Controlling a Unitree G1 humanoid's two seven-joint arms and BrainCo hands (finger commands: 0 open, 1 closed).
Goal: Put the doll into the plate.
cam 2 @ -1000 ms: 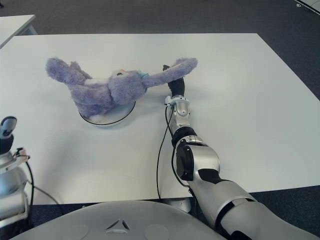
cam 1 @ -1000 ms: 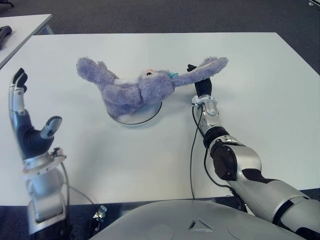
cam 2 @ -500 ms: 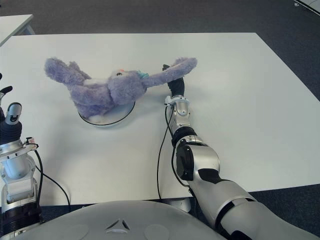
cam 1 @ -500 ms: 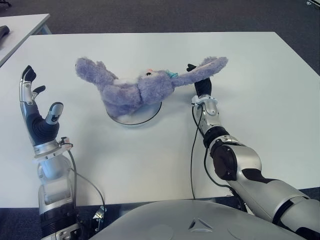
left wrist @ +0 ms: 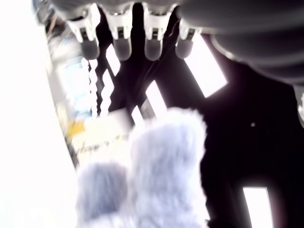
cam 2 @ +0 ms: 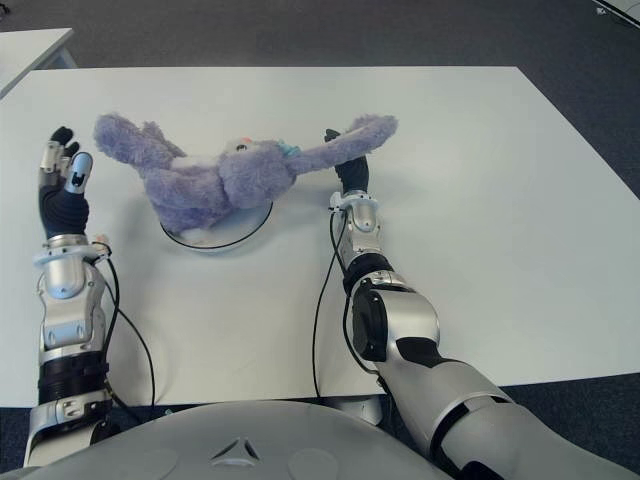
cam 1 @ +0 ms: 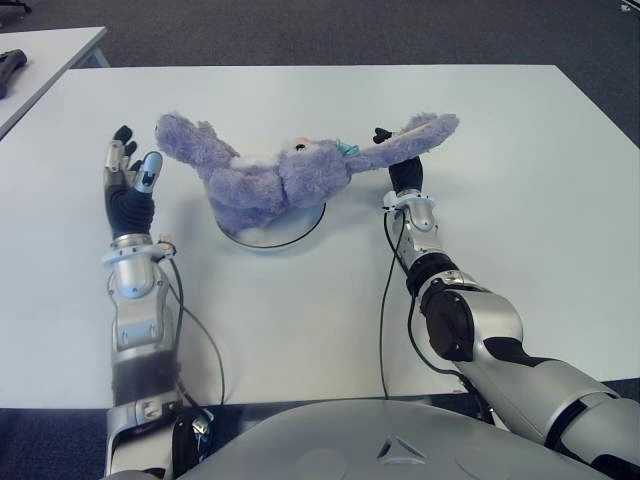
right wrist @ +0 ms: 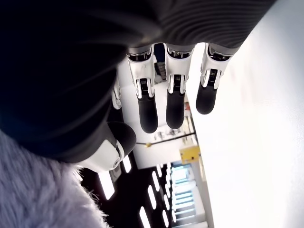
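Doll (cam 1: 270, 180) lengthwise left-right across plate (cam 1: 295, 232)

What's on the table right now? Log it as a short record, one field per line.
surface: white table
doll: purple plush rabbit, body lying on the plate, legs stretched toward the robot's left, ears toward its right
plate: white round plate, mostly covered by the doll
right hand: right hand under the doll's ears, fingers extended, not closed on it
left hand: left hand raised beside the doll's feet, fingers spread, holding nothing
task state: doll's body over the plate, ears hanging past the rim
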